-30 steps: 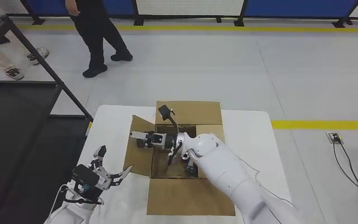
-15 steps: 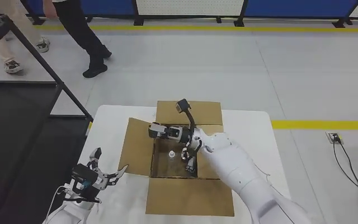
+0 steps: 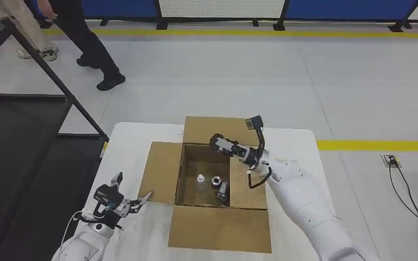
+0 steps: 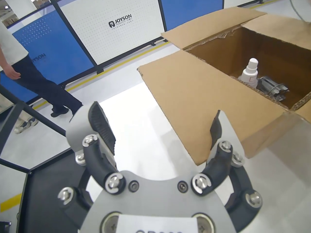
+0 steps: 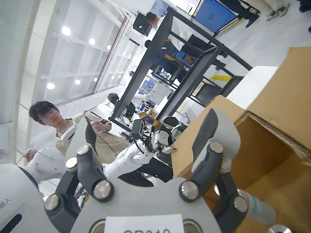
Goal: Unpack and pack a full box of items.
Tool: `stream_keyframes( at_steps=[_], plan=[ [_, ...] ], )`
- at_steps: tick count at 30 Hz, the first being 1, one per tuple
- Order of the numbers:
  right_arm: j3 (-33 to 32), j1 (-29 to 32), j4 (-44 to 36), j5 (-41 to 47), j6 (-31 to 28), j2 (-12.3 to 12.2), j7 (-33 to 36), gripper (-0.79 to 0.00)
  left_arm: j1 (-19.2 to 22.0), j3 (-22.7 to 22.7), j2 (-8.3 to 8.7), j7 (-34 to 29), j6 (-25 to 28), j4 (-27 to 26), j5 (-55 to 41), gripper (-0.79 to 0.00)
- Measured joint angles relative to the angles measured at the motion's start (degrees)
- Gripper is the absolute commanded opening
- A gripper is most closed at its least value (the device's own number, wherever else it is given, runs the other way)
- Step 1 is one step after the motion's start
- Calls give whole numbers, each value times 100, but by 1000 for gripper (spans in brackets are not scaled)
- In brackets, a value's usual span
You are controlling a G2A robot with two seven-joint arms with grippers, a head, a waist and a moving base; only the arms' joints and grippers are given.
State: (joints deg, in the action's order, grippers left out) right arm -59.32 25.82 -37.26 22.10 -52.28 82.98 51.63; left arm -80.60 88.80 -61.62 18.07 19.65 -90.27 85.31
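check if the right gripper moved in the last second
Yes. The right gripper has swung from over the left flap of the box rightward to the far side of its opening.

Bottle [image 4: 250, 71] base hidden behind box [image 4: 194, 93] wall, metal item [image 4: 272, 88] partly hidden

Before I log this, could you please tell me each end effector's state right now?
Left end effector: open, empty.
Right end effector: open, empty.
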Motion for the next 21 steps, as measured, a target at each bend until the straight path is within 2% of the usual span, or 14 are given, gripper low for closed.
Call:
stream_keyframes(
  at_steps=[7, 11, 14, 17, 21],
  plan=[
    [-1085, 899, -1054, -1248, 377, -581, -800, 0, 142, -95, -14, -18, 26, 156, 12, 0],
    [-1758, 1715, -2189, -1817, 1027, -862, -999, 0, 193, -107, -17, -41, 50, 179, -1, 0],
    [-2071, 2193, -2901, -2155, 1613, -977, -1092, 0, 248, -150, -20, -101, 79, 227, 44, 0],
    [-2290, 2477, -3259, -2333, 2029, -1049, -1182, 0, 317, -207, -25, -155, 80, 315, 114, 0],
    [-2347, 2669, -3420, -2465, 2220, -1087, -1288, 0, 390, -246, -33, -153, 62, 423, 121, 0]
  ],
)
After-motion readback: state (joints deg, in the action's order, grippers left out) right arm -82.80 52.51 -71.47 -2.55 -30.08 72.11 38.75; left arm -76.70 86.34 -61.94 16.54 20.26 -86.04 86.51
